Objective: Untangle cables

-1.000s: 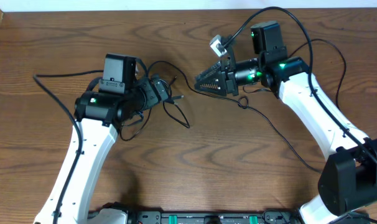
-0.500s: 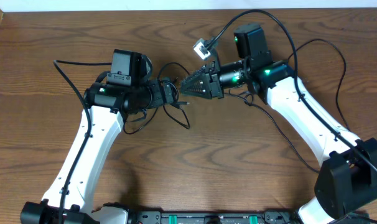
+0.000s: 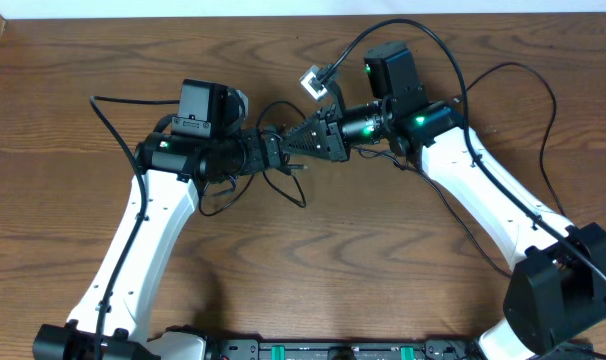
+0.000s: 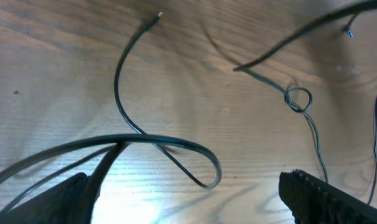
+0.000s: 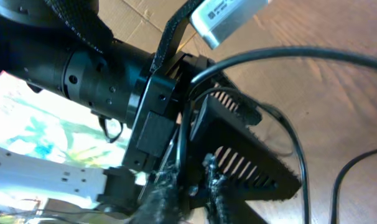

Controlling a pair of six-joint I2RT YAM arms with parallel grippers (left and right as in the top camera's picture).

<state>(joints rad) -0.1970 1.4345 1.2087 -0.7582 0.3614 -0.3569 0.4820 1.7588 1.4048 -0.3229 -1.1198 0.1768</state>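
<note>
The cables (image 3: pixel 283 188) are thin black cords looped on the wood between my two arms. My left gripper (image 3: pixel 279 153) points right over them and is open; in the left wrist view its fingers (image 4: pixel 64 199) stand wide apart above a black cable loop (image 4: pixel 207 169) and a small knotted ring (image 4: pixel 298 98), and one cord crosses the left finger. My right gripper (image 3: pixel 289 148) points left, tip to tip with the left one. In the right wrist view its fingertips (image 5: pixel 163 199) are pinched together on a thin black cord, right beside the left gripper's slotted finger (image 5: pixel 251 162).
Thicker black wires (image 3: pixel 503 75) arc from the right arm across the back right of the table. A silver-white camera is mounted on the right wrist. The table's far edge (image 3: pixel 283 14) is close behind both arms.
My right gripper has moved left up to the left gripper's tips and its fingers have closed. The left arm swung right early on, then held still with jaws open.
</note>
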